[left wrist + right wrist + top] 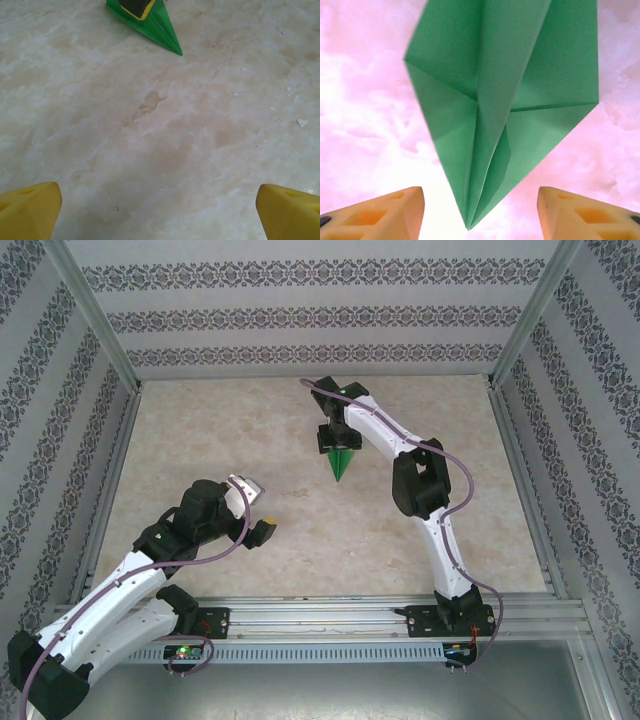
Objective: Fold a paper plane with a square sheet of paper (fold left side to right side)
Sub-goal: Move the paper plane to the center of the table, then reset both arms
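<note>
the paper plane (340, 464) lies just above the middle of the top view. its long axis runs up and down the frame, with the sharp nose toward the bottom edge. the right gripper (334, 436) shows over its wide tail end there, so this hand is right at the paper. the left gripper (262, 508) hangs to the lower left, well apart, and is plainly the farther one. in the right wrist view the right jaws stand partly spread, one to each side of the nose, with nothing pinched between them (whether a tip touches the paper or hovers over it i cannot tell). the left jaws gape fully and hold nothing. the paper is bright green, a slim dart with a lengthwise centre crease and slanting folded flaps whose edges lift a little. i judge the folding close to done.
</note>
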`<act>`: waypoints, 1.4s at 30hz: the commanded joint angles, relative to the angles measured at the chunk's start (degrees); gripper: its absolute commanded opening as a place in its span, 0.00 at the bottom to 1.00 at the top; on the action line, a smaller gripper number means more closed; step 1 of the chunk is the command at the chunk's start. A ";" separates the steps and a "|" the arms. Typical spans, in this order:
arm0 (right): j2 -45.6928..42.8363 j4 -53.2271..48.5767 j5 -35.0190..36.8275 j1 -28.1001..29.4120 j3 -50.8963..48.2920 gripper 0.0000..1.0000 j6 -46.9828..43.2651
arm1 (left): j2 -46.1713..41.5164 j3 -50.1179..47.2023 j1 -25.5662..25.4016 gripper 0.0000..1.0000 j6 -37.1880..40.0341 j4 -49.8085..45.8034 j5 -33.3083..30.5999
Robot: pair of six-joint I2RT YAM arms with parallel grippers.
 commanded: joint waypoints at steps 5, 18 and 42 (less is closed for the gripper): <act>-7.15 -0.06 2.27 1.39 -3.24 0.74 -2.00 | -0.15 0.81 0.90 1.00 1.69 -1.17 -1.10; -23.66 6.77 4.85 1.96 -19.69 0.98 -3.72 | -0.17 0.70 0.94 1.00 1.65 -1.43 -2.36; -77.15 37.65 -2.46 -10.68 -71.66 0.98 -5.55 | -0.08 0.39 0.88 1.00 1.39 -1.97 -3.86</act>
